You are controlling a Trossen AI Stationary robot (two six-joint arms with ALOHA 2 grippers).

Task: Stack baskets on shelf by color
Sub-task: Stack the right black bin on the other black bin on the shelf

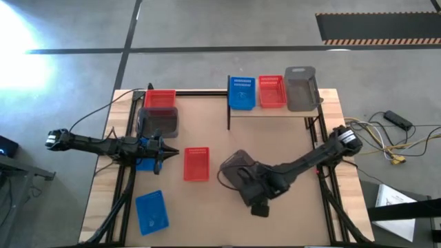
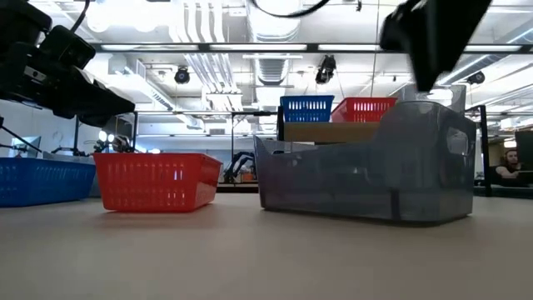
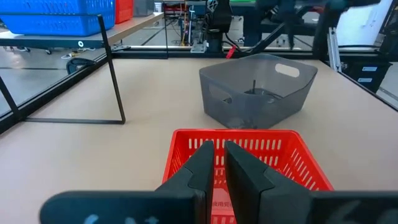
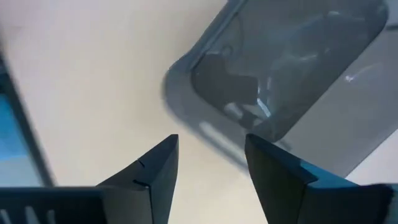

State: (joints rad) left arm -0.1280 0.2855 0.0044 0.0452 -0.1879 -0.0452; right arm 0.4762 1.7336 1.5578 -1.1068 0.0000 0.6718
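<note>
Right gripper (image 4: 208, 165) spread wide above grey basket (image 1: 238, 167); left gripper (image 3: 217, 165) narrow, facing red basket (image 1: 197, 164).

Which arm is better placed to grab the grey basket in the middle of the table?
Right, probably. The right end effector is open and hangs just above the grey basket, at its rim. The left end effector looks shut and points at the red basket between it and the grey one.

Grey concrete floor (image 1: 207, 27) (glare at one corner) under ceiling lights (image 2: 275, 17).
</note>
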